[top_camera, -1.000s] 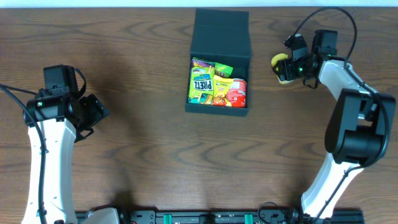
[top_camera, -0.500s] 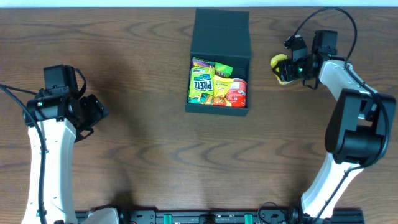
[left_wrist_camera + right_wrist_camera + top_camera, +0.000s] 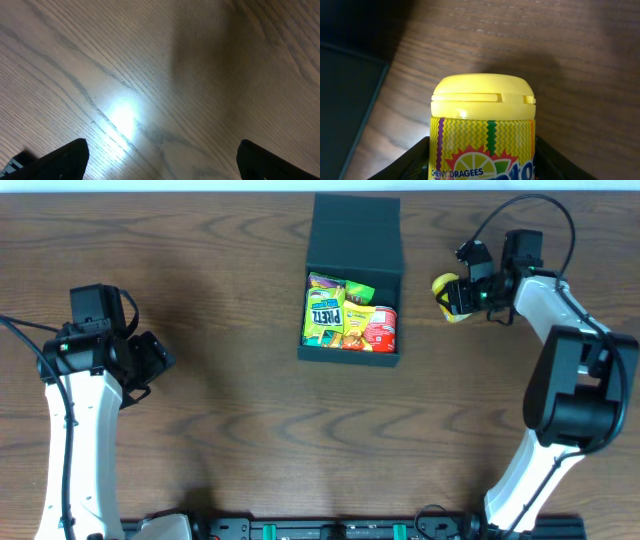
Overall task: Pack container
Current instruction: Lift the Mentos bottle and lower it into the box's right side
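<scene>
The dark teal-black container (image 3: 351, 354) stands open at the table's top middle, its flat lid (image 3: 356, 232) folded back. Inside lie a green pretzel bag (image 3: 324, 313), yellow snack packs and a small red can (image 3: 381, 327). My right gripper (image 3: 459, 292) is shut on a yellow canister (image 3: 447, 290) to the right of the container. The right wrist view shows the canister (image 3: 483, 125) between the fingers, lid forward, with the container's edge (image 3: 345, 105) at left. My left gripper (image 3: 150, 363) is open and empty at the far left, over bare wood (image 3: 160, 95).
The wooden table (image 3: 230, 430) spreads around the container. The right arm's cable (image 3: 520, 205) loops near the back edge. Both arm bases stand at the front edge.
My right gripper has shifted slightly with the yellow canister, toward the front edge. The left arm has not moved.
</scene>
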`<state>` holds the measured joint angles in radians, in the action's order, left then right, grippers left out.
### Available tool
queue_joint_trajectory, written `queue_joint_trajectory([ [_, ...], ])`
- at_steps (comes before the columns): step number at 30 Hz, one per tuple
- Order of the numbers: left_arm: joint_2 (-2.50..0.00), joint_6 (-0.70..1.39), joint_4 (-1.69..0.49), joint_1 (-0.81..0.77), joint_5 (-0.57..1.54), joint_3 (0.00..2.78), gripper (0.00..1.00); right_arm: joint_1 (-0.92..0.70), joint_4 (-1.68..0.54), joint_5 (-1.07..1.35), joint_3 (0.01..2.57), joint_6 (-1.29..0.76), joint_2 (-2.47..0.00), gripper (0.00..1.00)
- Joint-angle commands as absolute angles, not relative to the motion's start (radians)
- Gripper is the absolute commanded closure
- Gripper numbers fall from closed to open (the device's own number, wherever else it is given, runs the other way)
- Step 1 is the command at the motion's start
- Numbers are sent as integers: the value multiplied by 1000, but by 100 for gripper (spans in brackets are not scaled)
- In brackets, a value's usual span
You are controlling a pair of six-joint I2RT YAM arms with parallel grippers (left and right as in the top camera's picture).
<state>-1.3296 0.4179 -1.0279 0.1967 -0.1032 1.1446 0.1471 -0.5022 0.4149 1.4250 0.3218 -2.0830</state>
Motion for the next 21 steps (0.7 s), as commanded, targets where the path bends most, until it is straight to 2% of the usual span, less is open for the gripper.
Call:
queue_joint_trajectory([
  [1, -1340, 411, -1032, 202, -96, 1148, 5, 142, -511, 462, 1431, 305, -1974, 74],
  [6, -1340, 411, -1032, 202, -96, 1148, 5, 142, -533, 494, 1431, 261, -1877, 76],
  [12, -1340, 411, -1032, 202, -96, 1148, 5, 120, -525, 698, 1431, 231, -1802, 75],
  [21, -1340, 411, -1032, 202, -96, 1148, 5, -111, -472, 649, 1431, 215, -1797, 74],
])
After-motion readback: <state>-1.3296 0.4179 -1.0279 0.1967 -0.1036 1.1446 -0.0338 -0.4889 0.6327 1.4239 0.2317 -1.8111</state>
